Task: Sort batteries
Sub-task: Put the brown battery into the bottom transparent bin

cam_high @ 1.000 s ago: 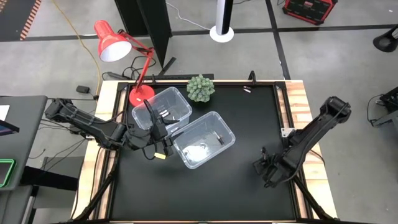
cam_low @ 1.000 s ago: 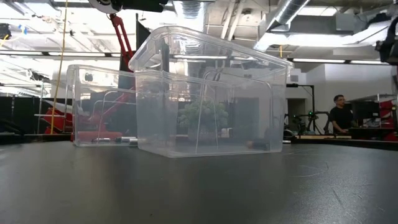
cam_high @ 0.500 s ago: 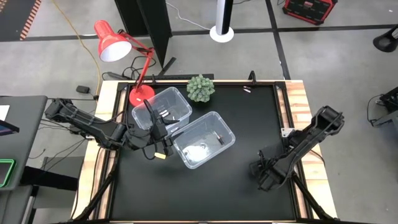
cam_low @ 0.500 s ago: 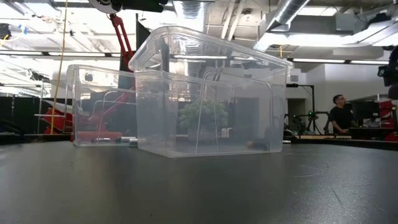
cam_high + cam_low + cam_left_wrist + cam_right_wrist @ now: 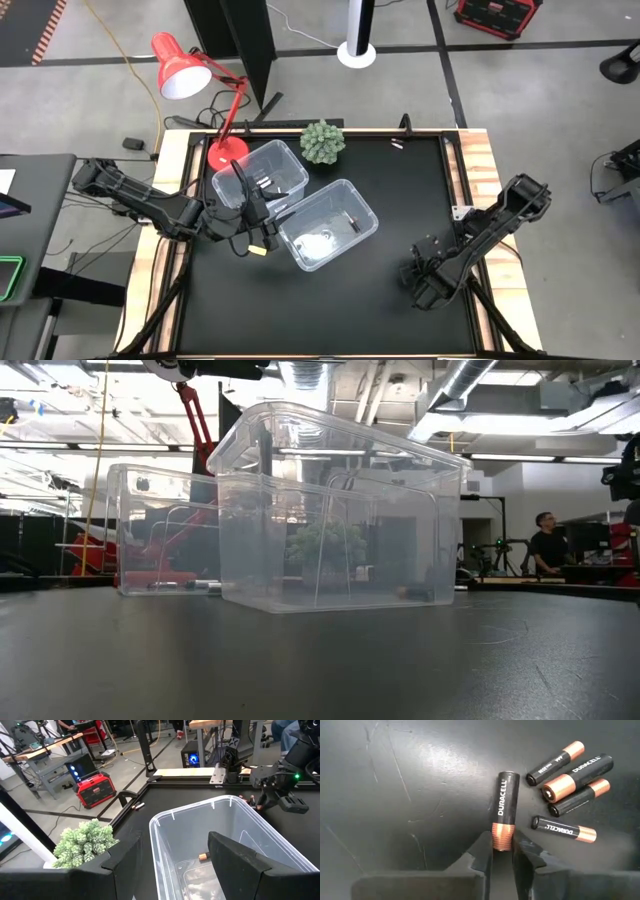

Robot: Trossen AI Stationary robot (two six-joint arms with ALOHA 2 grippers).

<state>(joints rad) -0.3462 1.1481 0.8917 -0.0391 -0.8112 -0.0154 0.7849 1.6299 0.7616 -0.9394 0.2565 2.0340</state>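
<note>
right gripper point(image 5: 501, 851): nipping copper end of battery point(image 5: 504, 807) on mat, table's 4 o'clock | axis: runs straight out from the fingers | other cells at its 2 o'clock | left gripper point(image 5: 172, 870): agape over bin point(image 5: 235, 810), far

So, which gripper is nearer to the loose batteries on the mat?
The right gripper: its fingers clasp one battery, beside the other batteries. The left gripper waits far off by the clear bins.
</note>
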